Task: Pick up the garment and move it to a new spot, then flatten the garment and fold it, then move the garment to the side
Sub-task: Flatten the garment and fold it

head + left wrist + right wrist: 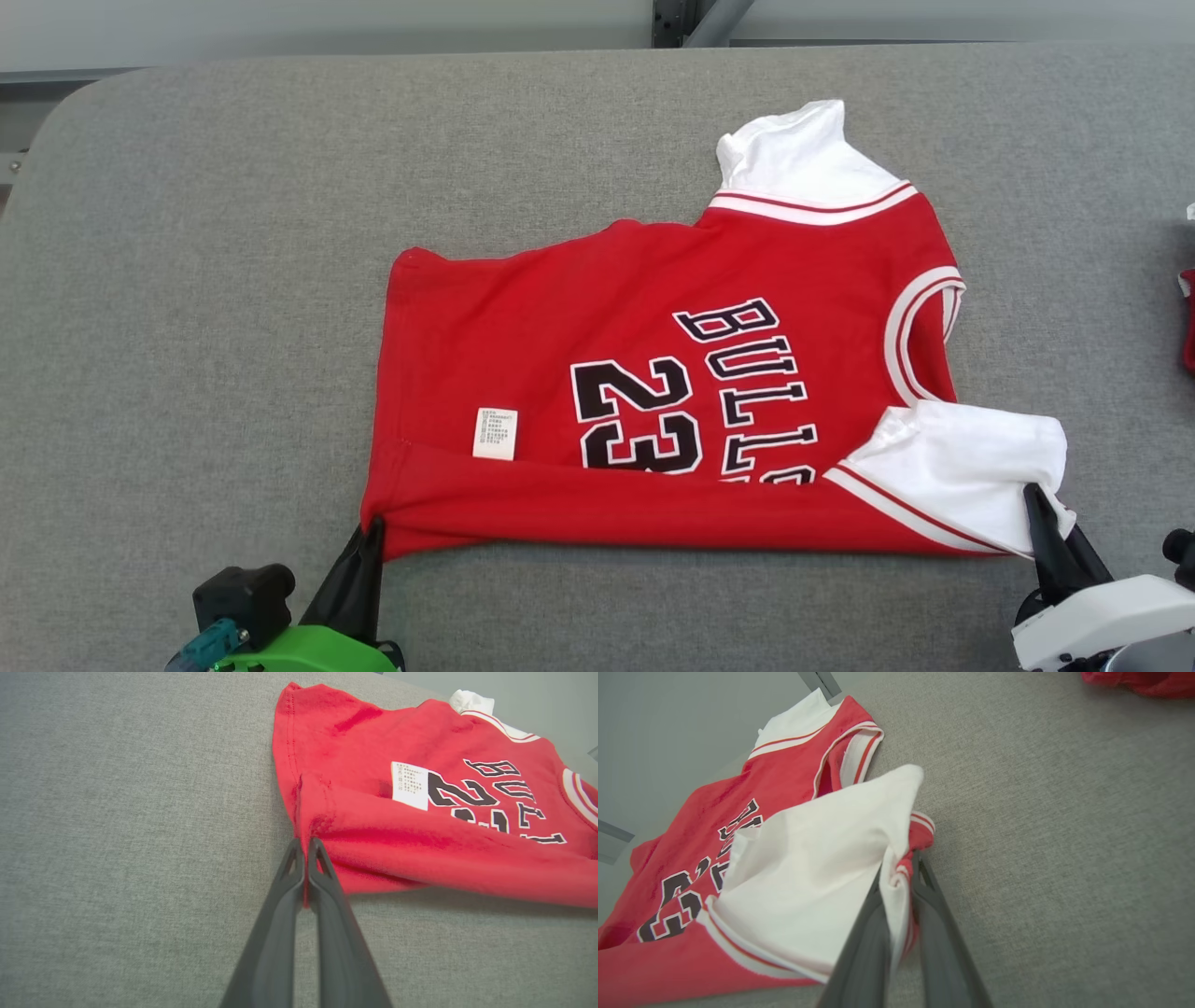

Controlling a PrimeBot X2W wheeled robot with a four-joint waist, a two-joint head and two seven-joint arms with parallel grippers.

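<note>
Grey table (187, 280) holds red jersey (597, 327) flattened, near long edge folded over; left gripper (373, 532) pinches hem corner, right gripper (1038, 504) pinches white sleeve (971, 467); folding unfinished, side move left

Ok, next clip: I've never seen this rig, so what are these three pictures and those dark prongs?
This is a two-armed robot folding clothes. The wide picture comes from its head camera, looking down at a grey padded table. The other two come from wrist cameras looking along each arm's two dark fingers. A red and white jersey lies there, its near edge folded up over the lettering. The left end effector is pinched shut on a hem corner; the right end effector is shut on the near white sleeve.
</note>
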